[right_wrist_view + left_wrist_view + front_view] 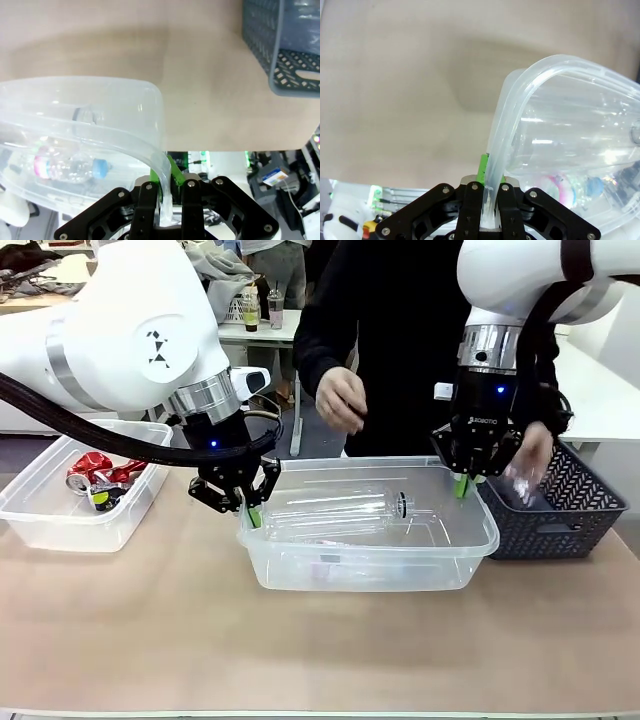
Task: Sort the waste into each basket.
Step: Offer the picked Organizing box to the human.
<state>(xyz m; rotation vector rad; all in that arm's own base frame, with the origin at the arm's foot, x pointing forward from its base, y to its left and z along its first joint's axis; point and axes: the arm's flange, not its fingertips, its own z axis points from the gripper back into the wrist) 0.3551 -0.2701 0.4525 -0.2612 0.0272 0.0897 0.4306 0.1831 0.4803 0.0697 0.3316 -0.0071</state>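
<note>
We have our left hand (247,508) and right hand (466,483) clamped on the bottle tub's (370,570) thin rim; uneven lifting could tilt it, spilling bottles (345,510).

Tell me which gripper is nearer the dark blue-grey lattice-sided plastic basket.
Right. The right gripper is clamped on the clear tub's rim at the end just beside the lattice basket; the left gripper grips the opposite end, a full tub-length away.
</note>
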